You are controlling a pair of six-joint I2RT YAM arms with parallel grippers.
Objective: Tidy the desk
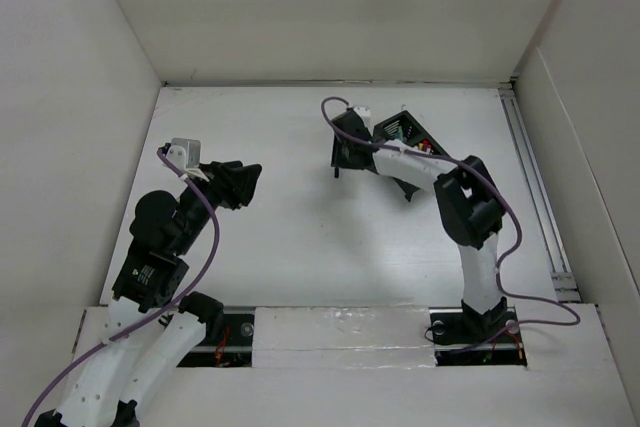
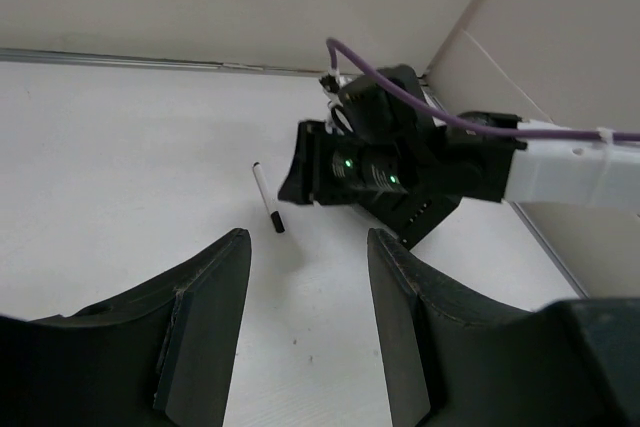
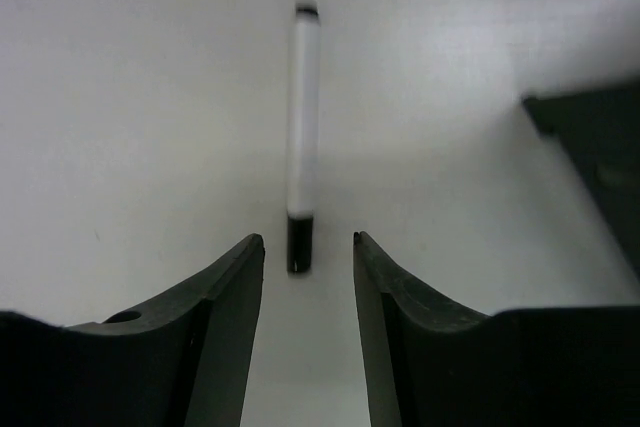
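The right arm rises from its base at the near edge, bends at a raised elbow and stretches forward and leftward over the desk (image 1: 290, 247), the white tabletop that spreads beneath both arms between white walls (image 1: 80, 97). The right gripper (image 3: 307, 241) points down at the tabletop, just left of the black mesh organizer (image 1: 408, 129). The organizer sits toward the far right of the desk, partly covered by the forearm. The gripper's jaws stand apart with nothing clamped. In the right wrist view the two fingers frame the black end of a white marker (image 3: 303, 117), which lies flat on the desk with its barrel running away from the camera. A gap shows on each side of the cap, so neither finger touches it. The left arm is folded up on the left side, wrist lifted, with the left gripper (image 2: 307, 239) aimed across the desk toward the right arm. Its jaws are wide and empty, well apart from the marker. From above, the marker is almost wholly hidden under the right gripper. The left wrist view shows it from the side, lying beside that gripper's black body with the organizer behind. The right wrist view shows only a dark corner of the organizer at its right edge.
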